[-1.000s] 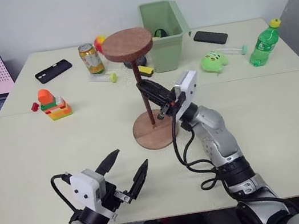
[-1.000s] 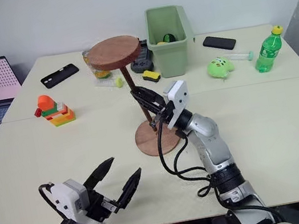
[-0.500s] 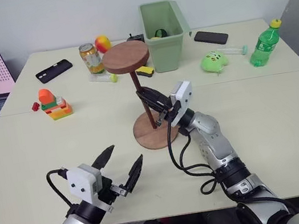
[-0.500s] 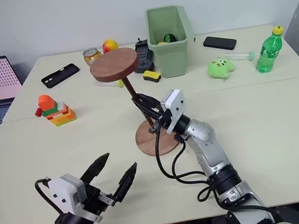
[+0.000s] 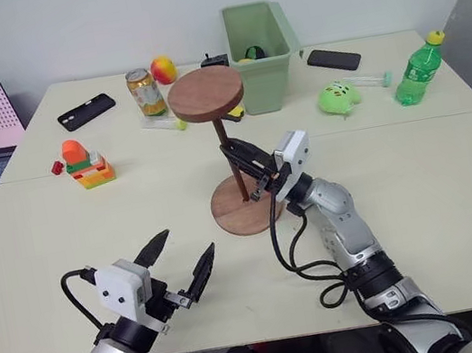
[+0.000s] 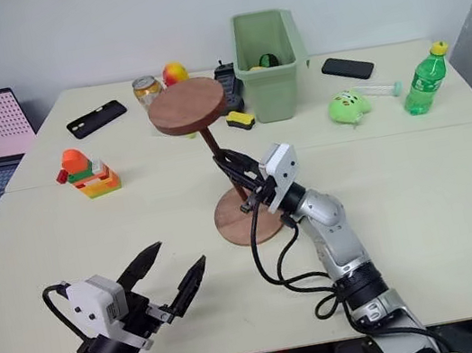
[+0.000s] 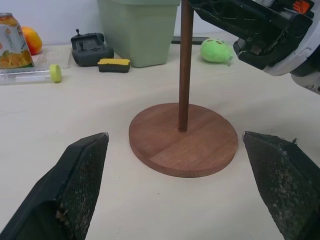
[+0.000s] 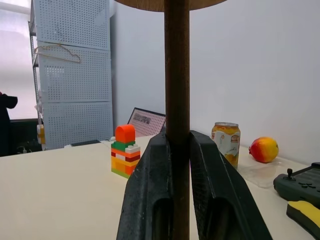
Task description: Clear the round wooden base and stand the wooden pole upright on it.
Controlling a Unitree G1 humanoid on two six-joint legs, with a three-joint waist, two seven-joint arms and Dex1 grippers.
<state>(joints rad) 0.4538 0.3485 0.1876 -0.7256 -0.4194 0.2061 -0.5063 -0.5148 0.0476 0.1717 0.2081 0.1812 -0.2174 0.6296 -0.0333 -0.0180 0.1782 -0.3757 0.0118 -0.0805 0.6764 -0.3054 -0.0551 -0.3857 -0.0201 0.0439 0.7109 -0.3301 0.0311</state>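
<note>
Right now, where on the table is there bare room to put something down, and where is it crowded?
Bare: the near-right table, right of the right pincer shut on the pole, and the stretch between the block toy and the base. Crowded: the far edge, around the can, green bin and bottle.

room: plain white wall [image 5: 54,26] behind | furniture: pale cream tables [image 5: 458,192] pushed together, seam running across | far side: white pegboard panel [image 8: 75,75] | light: even, kinda soft indoor
</note>
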